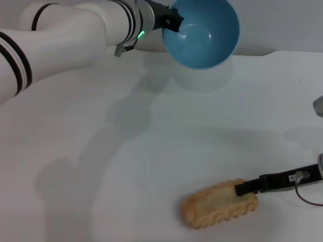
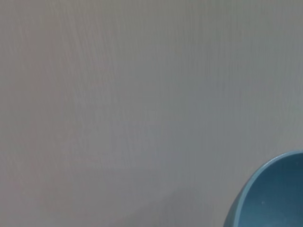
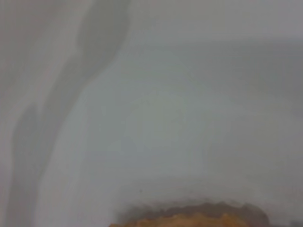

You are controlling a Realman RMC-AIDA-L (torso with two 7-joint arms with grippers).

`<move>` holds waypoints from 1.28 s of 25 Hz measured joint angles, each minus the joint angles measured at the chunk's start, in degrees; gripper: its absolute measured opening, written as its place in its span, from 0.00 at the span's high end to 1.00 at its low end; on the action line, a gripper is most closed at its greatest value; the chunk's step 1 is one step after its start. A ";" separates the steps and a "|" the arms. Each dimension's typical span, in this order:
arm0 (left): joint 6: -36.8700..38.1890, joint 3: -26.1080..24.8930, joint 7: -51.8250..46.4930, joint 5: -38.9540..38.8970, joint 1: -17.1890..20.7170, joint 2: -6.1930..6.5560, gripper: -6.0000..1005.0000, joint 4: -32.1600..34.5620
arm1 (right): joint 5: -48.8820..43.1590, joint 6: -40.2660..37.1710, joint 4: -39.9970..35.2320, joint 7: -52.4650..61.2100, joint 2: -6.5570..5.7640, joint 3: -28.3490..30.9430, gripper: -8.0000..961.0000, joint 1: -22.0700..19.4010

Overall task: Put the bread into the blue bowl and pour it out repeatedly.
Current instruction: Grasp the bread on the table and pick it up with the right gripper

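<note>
The blue bowl [image 1: 204, 31] hangs in the air at the far side of the table, tipped so its empty inside faces forward. My left gripper [image 1: 171, 21] is shut on its rim at the left. In the left wrist view a slice of the blue bowl [image 2: 272, 198] fills one corner. The bread [image 1: 218, 204] lies on the table at the near right with its flat tan side up. My right gripper [image 1: 246, 188] comes in low from the right edge and its tip rests over the bread's right end. The right wrist view shows just the bread's edge at the bottom.
The white table [image 1: 126, 166] stretches around the bread and carries soft shadows of the left arm. A thin cable [image 1: 308, 197] loops beside the right gripper near the right edge.
</note>
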 joint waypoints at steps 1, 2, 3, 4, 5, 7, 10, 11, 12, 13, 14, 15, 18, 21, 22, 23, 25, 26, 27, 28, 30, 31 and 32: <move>0.00 0.00 0.00 0.00 0.02 0.01 1.00 0.00 | 0.00 -0.21 -0.11 -0.53 0.00 0.01 0.49 0.00; 0.01 0.00 0.01 0.00 0.04 0.02 1.00 0.00 | 0.06 -0.57 -0.26 -1.58 0.03 0.01 0.51 0.03; 0.02 0.00 0.02 -0.01 0.04 0.02 1.00 0.00 | 0.06 -0.57 -0.26 -1.58 0.03 0.01 0.53 0.03; 0.02 0.00 0.02 -0.01 0.04 0.02 1.00 0.00 | 0.17 -0.67 -0.42 -1.90 0.05 0.01 0.56 0.05; 0.04 -0.01 0.04 -0.03 0.05 0.03 1.00 0.00 | 0.23 -0.84 -0.67 -2.05 0.06 0.02 0.56 0.07; 0.08 -0.01 0.05 -0.06 0.08 0.09 1.00 0.00 | 0.25 -1.39 -1.40 -2.52 0.06 0.03 0.58 0.08; 0.14 -0.01 0.07 -0.07 0.17 0.12 1.00 -0.04 | 0.43 -2.58 -2.89 -4.17 0.06 0.04 0.60 -0.17; 0.16 -0.01 0.08 -0.07 0.19 0.12 1.00 -0.07 | 0.49 -2.84 -3.42 -4.46 0.06 0.06 0.60 -0.27; 0.22 -0.01 0.11 -0.07 0.22 0.12 1.00 -0.10 | 0.54 -3.10 -4.22 -4.51 0.06 0.08 0.61 -0.42; 0.29 -0.01 0.13 -0.07 0.24 0.12 1.00 -0.12 | 0.57 -3.37 -4.94 -4.53 0.06 0.10 0.62 -0.55; 0.44 -0.01 0.14 -0.07 0.25 0.16 1.00 -0.14 | 0.59 -3.65 -5.59 -4.53 0.06 0.13 0.64 -0.64; 0.46 -0.01 0.14 -0.07 0.25 0.17 1.00 -0.14 | 0.61 -3.82 -5.98 -4.54 0.08 0.14 0.65 -0.68; 0.49 -0.01 0.14 -0.07 0.34 0.20 1.00 -0.23 | 0.67 -4.20 -6.48 -4.85 0.11 0.09 0.70 -0.63; 0.50 -0.01 0.14 -0.07 0.38 0.20 1.00 -0.63 | 0.74 -5.00 -7.70 -5.29 0.11 0.06 0.74 -0.57; 0.55 -0.01 0.14 -0.07 0.39 0.21 1.00 -0.72 | 0.75 -5.44 -8.66 -5.30 0.11 0.10 0.76 -0.63; 0.59 -0.01 0.14 -0.07 0.40 0.20 1.00 -0.74 | 0.76 -6.10 -9.67 -5.30 0.13 0.19 0.78 -0.71; 0.85 -0.01 0.14 -0.07 0.42 0.20 1.00 -0.76 | 0.99 -7.53 -11.72 -5.30 0.15 0.30 0.81 -0.78; 1.07 -0.01 0.14 -0.07 0.42 0.21 1.00 -0.78 | 1.63 -8.65 -13.76 -5.30 0.16 0.15 0.83 -0.90; 1.19 -0.01 0.14 -0.07 0.42 0.20 1.00 -0.78 | 2.01 -9.02 -14.59 -5.30 0.16 0.00 0.85 -0.90; 1.19 -0.01 0.14 -0.07 0.42 0.20 1.00 -0.78 | 2.01 -9.02 -14.59 -5.30 0.16 0.00 0.86 -0.90; 1.35 -0.01 0.13 -0.07 0.42 0.21 1.00 -0.79 | 2.42 -9.70 -16.05 -5.31 0.18 -0.08 0.87 -0.80; 1.50 -0.01 0.13 -0.07 0.42 0.20 1.00 -0.83 | 2.51 -10.11 -16.92 -5.33 0.18 -0.08 0.88 -0.68; 1.71 -0.01 0.14 -0.07 0.41 0.20 1.00 -0.84 | 2.63 -10.46 -17.73 -5.35 0.19 -0.08 0.89 -0.54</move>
